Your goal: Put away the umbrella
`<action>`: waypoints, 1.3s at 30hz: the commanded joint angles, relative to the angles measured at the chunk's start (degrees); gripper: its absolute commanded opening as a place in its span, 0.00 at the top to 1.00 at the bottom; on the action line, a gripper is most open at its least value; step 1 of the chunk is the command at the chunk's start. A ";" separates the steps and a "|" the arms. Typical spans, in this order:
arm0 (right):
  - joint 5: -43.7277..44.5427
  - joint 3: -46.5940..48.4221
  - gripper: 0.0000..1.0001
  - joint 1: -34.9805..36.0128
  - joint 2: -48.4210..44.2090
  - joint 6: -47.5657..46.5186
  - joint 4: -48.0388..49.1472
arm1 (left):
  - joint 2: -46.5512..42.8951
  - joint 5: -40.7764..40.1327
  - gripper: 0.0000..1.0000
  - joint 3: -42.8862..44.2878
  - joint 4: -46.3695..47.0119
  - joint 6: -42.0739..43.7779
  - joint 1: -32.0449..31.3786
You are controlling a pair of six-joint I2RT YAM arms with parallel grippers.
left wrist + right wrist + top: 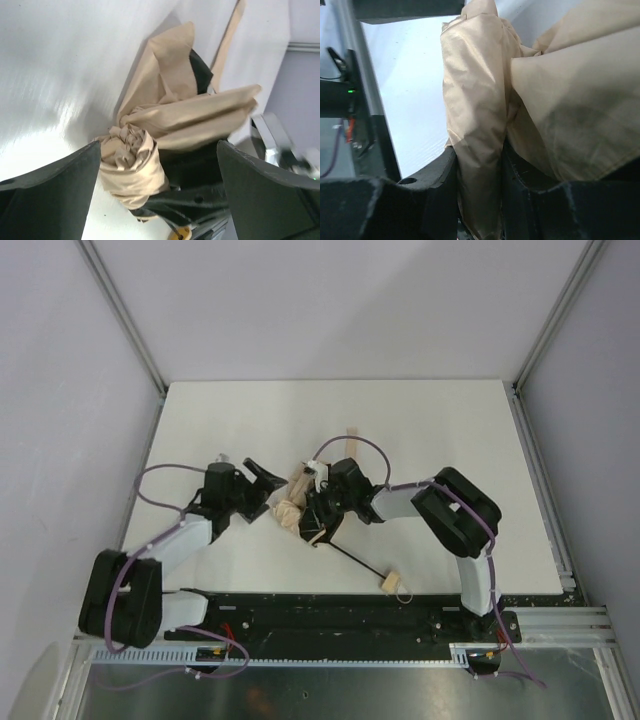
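Umbrella lies half-furled at mid-counter between the two robot arms, its tan canopy crumpled into a loose bundle. The thin black shaft runs from the bundle toward the near edge and ends in a pale knob handle, which rests on the counter close to the black base rail. The right pincer, reaching in from the right, is pinching a fold of the canopy. In the right wrist view the fabric is squeezed between its two dark fingers. The left pincer, just left of the bundle, is spread wide. In the left wrist view its fingers stand far apart on either side of the twisted end of the fabric, closed on nothing. A thin tan strip lies on the counter just beyond the bundle; whether it is joined to the umbrella cannot be told.
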 commanded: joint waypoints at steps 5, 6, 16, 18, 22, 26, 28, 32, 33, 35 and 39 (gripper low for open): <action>-16.10 -4.66 1.00 -5.95 12.29 14.05 -2.10 | -7.32 7.81 0.01 -7.92 -0.46 -7.63 1.04; -16.80 -4.68 1.00 -6.39 12.83 15.12 -0.99 | -6.98 8.05 0.01 -8.16 -0.02 -8.91 0.64; -19.05 -4.68 1.00 -7.53 14.86 19.90 5.64 | 4.58 4.60 0.01 -6.32 4.71 -18.83 -6.07; -19.28 -4.65 1.00 -7.29 14.77 20.54 6.69 | 6.61 3.17 0.01 -6.34 4.90 -21.24 -7.79; -20.44 -4.62 1.00 -6.72 13.91 21.28 7.51 | 9.75 -4.01 0.11 -6.75 5.51 -23.16 -10.23; -21.58 -4.63 1.00 -6.10 12.61 21.45 8.31 | 14.45 -11.41 0.30 -5.88 6.12 -19.64 -11.12; -22.66 -4.62 1.00 -5.87 12.10 21.61 9.16 | 16.72 -13.49 0.41 -5.64 6.84 -17.46 -11.23; -23.09 -4.62 1.00 -5.91 10.03 20.46 7.93 | 18.50 -15.55 0.77 -6.01 8.83 -13.31 -11.50; -22.76 -4.62 1.00 -5.88 9.15 19.99 7.33 | 18.41 -15.85 0.83 -6.28 9.07 -12.71 -11.56; -22.22 -4.57 0.99 -6.15 7.25 19.71 6.37 | 17.62 -15.67 0.94 -6.59 9.27 -11.47 -11.58; -19.05 -4.27 0.70 -7.33 0.17 17.08 2.08 | 14.78 -14.47 1.00 -7.72 9.23 -10.60 -11.71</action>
